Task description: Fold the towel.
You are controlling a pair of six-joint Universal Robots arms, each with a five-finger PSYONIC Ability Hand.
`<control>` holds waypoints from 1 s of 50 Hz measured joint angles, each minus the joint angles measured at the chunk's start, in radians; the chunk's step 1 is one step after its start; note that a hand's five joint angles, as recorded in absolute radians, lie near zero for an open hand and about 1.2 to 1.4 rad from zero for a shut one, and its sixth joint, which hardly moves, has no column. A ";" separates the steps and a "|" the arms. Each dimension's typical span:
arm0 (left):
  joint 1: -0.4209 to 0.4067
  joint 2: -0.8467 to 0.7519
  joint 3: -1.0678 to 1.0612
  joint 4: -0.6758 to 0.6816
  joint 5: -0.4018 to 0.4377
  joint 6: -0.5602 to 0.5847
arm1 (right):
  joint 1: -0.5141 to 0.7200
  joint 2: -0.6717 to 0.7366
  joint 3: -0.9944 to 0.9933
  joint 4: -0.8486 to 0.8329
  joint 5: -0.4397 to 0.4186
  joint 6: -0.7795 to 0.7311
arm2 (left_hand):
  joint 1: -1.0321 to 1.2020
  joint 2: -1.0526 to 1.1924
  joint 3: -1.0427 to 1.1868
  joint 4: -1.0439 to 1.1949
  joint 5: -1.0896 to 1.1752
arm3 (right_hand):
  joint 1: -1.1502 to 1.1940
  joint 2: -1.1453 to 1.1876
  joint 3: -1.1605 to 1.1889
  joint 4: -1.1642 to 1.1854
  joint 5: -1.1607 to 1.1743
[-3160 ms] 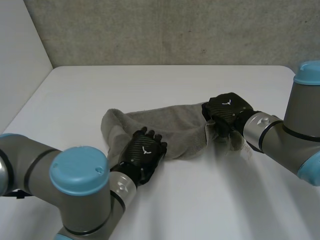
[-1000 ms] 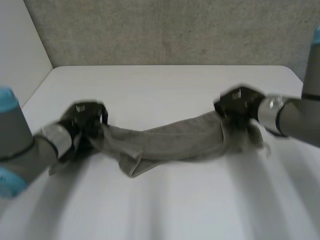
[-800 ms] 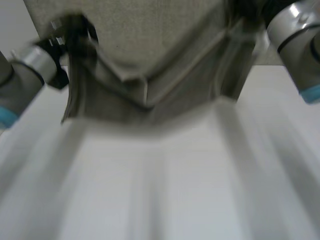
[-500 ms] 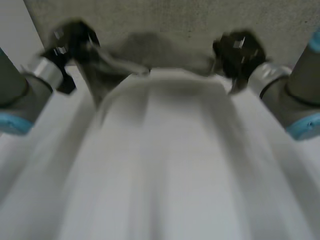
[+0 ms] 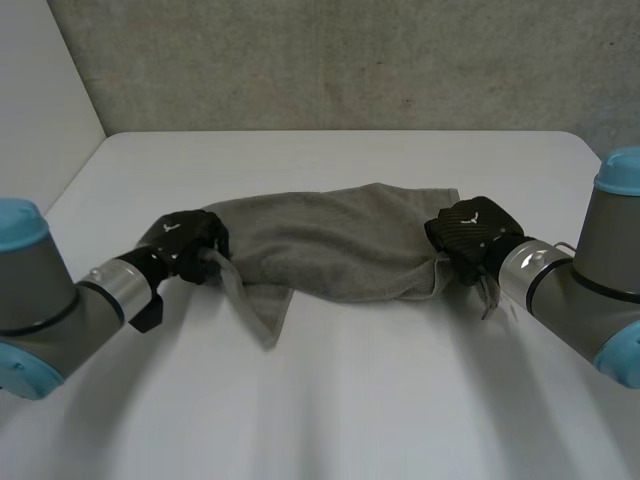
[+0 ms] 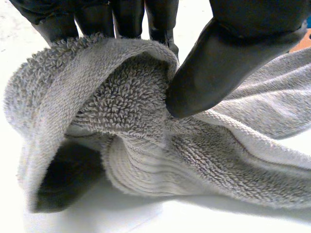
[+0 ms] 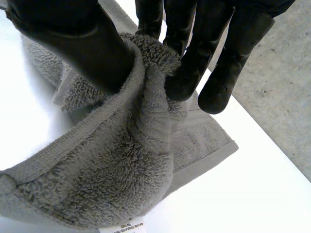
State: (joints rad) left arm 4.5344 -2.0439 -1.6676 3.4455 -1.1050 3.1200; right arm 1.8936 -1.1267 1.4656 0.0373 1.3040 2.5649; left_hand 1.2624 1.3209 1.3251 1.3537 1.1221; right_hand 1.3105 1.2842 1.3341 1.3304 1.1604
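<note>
A grey terry towel (image 5: 330, 240) lies spread and rumpled across the middle of the white table (image 5: 330, 400). My left hand (image 5: 185, 245) grips its left end, where a flap hangs toward the front. In the left wrist view the thumb (image 6: 218, 63) presses a bunched fold of towel (image 6: 126, 121) against the fingers. My right hand (image 5: 468, 232) holds the towel's right end. In the right wrist view its thumb (image 7: 73, 39) and fingers (image 7: 194, 63) pinch a thick fold of the towel (image 7: 126, 165), with a small white label (image 7: 121, 227) at the hem.
A grey wall (image 5: 330, 60) rises behind the table's far edge. A lighter wall (image 5: 40, 90) stands at the left. Bare tabletop lies in front of the towel and behind it.
Both hands swung the towel up off the table and brought it down again. It now lies spread wider between them, with the left hand farther left than at the start.
</note>
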 measured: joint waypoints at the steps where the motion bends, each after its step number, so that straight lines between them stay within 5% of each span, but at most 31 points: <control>1: 0.005 0.004 0.002 -0.006 0.002 -0.001 | -0.001 0.000 -0.002 0.002 0.000 0.000 | 0.000 0.000 0.000 0.000 0.000 | 0.000 0.000 0.000 0.000 0.000; 14: 0.094 -0.084 0.099 -0.033 -0.006 -0.074 | 0.015 0.060 -0.033 0.007 0.004 0.012 | 0.000 0.000 0.000 -0.003 0.000 | 0.000 0.000 0.000 0.000 0.000; 23: 0.142 -0.155 0.153 -0.036 -0.062 -0.045 | 0.031 0.077 -0.032 0.006 0.011 0.013 | -0.886 -0.953 -0.944 -0.953 -0.941 | 0.000 0.000 0.000 0.000 0.000; 26: 0.150 -0.141 0.140 -0.043 -0.066 -0.016 | 0.033 0.077 -0.032 0.006 0.012 0.015 | -0.988 -1.054 -1.050 -1.048 -1.048 | 0.000 0.000 0.000 0.000 0.000; 50: 0.130 0.281 -0.279 -0.049 0.097 0.338 | 0.033 0.074 -0.024 0.009 0.012 0.028 | -1.003 -1.064 -1.066 -1.083 -1.064 | 0.000 0.000 0.000 0.000 0.000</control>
State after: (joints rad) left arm 4.6645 -1.7628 -1.9467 3.3969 -1.0084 3.4585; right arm 1.9266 -1.0523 1.4417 0.0459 1.3161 2.5925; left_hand 0.2598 0.2573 0.2592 0.2706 0.0578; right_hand 1.3105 1.2842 1.3342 1.3302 1.1604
